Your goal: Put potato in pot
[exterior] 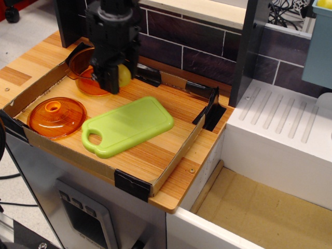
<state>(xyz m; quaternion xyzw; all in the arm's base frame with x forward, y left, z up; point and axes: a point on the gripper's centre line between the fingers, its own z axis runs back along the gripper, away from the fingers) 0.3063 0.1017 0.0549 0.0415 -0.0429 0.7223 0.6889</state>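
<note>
Potato in pincer, beside pot

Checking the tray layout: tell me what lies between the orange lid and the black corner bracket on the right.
The light green plastic cutting board lies flat between them, seen in the single camera view.

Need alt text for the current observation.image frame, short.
A black robot gripper holds a yellow-green toy potato beside a transparent orange pot at the back left of a shallow wooden tray. In front lie an orange lid with a knob and a green cutting board.
</note>
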